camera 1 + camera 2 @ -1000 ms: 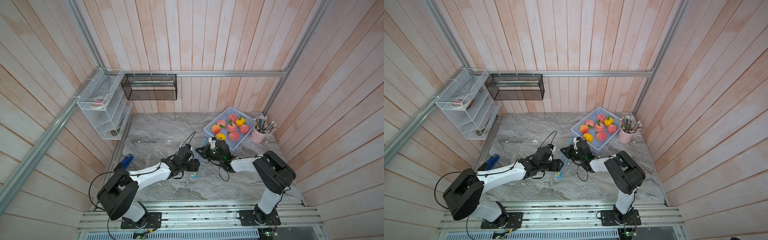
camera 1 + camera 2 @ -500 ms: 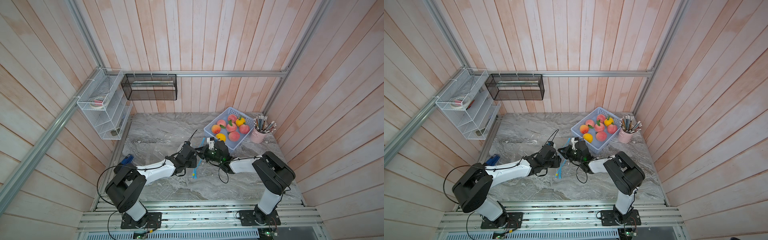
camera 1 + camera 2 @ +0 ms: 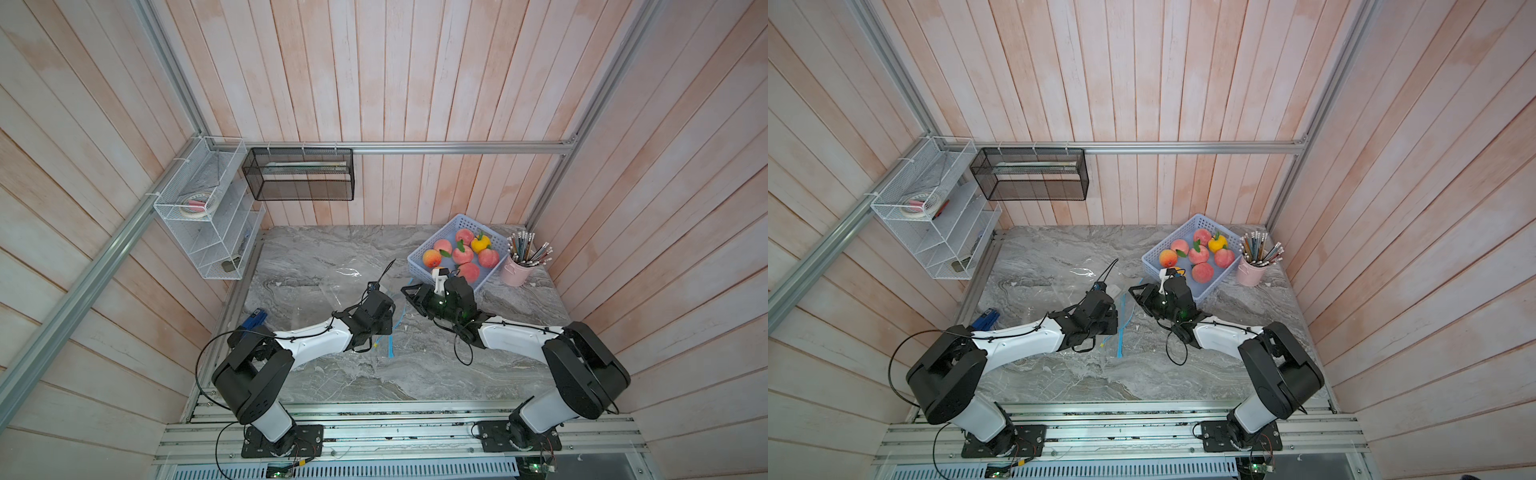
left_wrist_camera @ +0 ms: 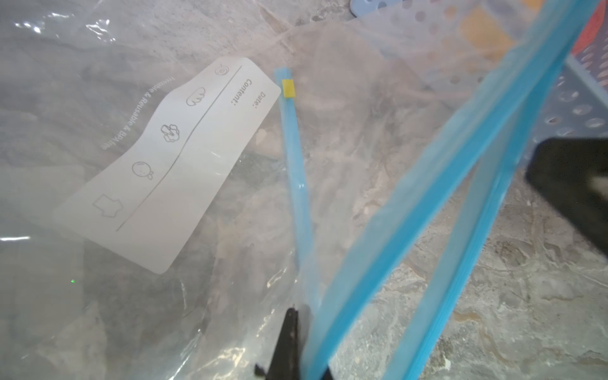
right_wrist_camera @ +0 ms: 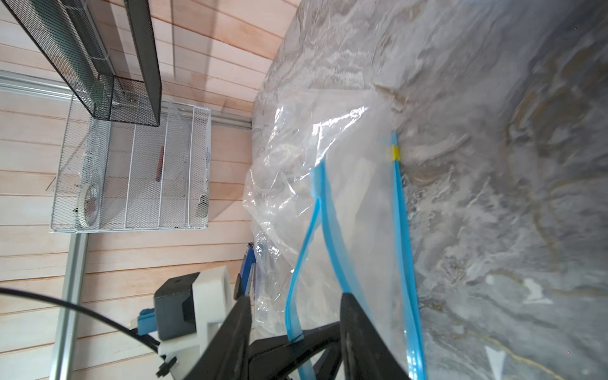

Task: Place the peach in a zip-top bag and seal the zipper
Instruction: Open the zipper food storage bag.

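**A:** Where's the peach?

**B:** Not bagged yet. The peaches [image 3: 462, 254] sit in the basket [image 3: 417, 261] at the back right corner of the surface [image 3: 415, 374], and neither hand holds one.

**A:** And the bag?

**B:** The bag [image 3: 332, 291] lies near the middle of the surface, with its mouth facing the right arm. The left hand [image 4: 301, 348] is clamped on the upper lip [image 4: 411, 214] and holds it raised off the lower lip [image 4: 296, 171], which lies flat. I'd say that is to keep the mouth gaping for the fruit.

**A:** Right hand?

**B:** The right hand [image 5: 294, 296] has its jaws apart and hovers just beside the raised lip. It doesn't seem to pinch it, though the clear plastic makes contact hard to judge. With one hand enough to prop the mouth open, this one looks free to fetch a peach from the basket nearby.

**A:** The slider?

**B:** The slider [image 4: 288, 88] sits at the far end of the lower lip, so the track is open along its length.
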Robot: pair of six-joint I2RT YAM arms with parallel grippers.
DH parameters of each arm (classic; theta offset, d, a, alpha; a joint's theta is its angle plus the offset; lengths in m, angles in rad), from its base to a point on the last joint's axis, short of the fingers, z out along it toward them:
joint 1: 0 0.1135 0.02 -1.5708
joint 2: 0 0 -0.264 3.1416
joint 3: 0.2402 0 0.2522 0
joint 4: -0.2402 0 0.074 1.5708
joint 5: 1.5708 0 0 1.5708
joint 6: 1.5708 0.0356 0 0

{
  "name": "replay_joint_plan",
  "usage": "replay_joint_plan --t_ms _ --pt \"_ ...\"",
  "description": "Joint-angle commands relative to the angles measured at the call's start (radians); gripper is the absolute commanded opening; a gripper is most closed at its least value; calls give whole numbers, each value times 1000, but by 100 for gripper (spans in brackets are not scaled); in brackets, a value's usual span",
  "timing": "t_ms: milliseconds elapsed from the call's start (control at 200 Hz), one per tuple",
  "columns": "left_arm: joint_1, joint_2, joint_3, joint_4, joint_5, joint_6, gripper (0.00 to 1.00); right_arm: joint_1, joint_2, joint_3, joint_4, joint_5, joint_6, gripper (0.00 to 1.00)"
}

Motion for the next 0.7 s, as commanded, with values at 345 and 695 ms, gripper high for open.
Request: replay_joint_plan --t_ms 345,695 --pt "27 -60 98 -115 56 -7 0 -3 86 141 -252 -60 -220 50" --pt "28 -19 136 -146 50 -13 0 4 -48 47 -160 29 -249 54"
